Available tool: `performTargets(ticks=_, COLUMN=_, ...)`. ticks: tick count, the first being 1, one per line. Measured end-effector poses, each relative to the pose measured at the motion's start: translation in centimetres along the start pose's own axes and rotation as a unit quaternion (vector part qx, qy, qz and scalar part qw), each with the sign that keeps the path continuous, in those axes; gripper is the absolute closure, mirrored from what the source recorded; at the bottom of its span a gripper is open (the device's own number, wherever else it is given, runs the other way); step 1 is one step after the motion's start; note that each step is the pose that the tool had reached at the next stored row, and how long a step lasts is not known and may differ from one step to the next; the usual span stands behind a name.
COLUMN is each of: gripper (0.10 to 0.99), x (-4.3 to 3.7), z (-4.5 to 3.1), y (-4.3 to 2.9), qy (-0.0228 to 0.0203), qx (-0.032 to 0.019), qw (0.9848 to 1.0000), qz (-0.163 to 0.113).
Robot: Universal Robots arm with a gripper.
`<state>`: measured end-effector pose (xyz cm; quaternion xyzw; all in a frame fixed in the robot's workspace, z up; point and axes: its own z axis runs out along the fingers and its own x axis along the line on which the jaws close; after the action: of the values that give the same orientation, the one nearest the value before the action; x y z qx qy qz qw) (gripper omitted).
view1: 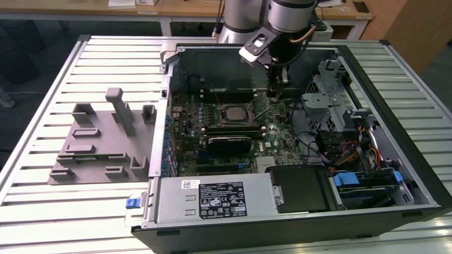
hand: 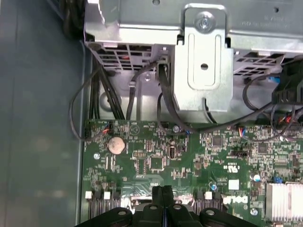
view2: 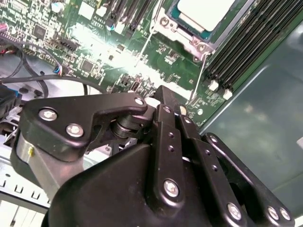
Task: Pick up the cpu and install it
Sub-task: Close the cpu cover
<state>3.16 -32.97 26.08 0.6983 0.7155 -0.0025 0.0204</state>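
The cpu point(view1: 232, 112) lies flat in the black-framed socket in the middle of the motherboard, its silvery top facing up. In the second wrist view the cpu point(view2: 204, 10) sits under the socket's metal frame, and a thin wire lever point(view2: 198, 78) runs from the socket toward my fingers. My gripper point(view1: 274, 93) hangs inside the open case, just to the exterior view's right of the socket and low over the board. Both wrist views show its two black fingers point(hand: 158, 196) pressed together with nothing visible between them, the tips point(view2: 163, 92) close to the lever's end.
A grey plastic tray point(view1: 99, 143) rests on the slatted table at the exterior view's left. Inside the case, memory slots point(view1: 229, 95) flank the socket, a metal drive cage point(view1: 332, 100) with cables stands at the right, and the power supply point(view1: 211, 198) fills the near side.
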Motion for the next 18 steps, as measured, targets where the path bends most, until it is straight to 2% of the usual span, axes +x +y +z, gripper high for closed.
performTargets(ticks=12, gripper=0.980, x=-0.02, z=0.05, y=1.35, qy=-0.0003, qx=0.0000, qw=1.0000, qz=0.000)
performTargets(ticks=18, gripper=0.980, x=0.00, z=1.00, y=1.35, qy=-0.0004, qx=0.0000, qw=1.0000, qz=0.000)
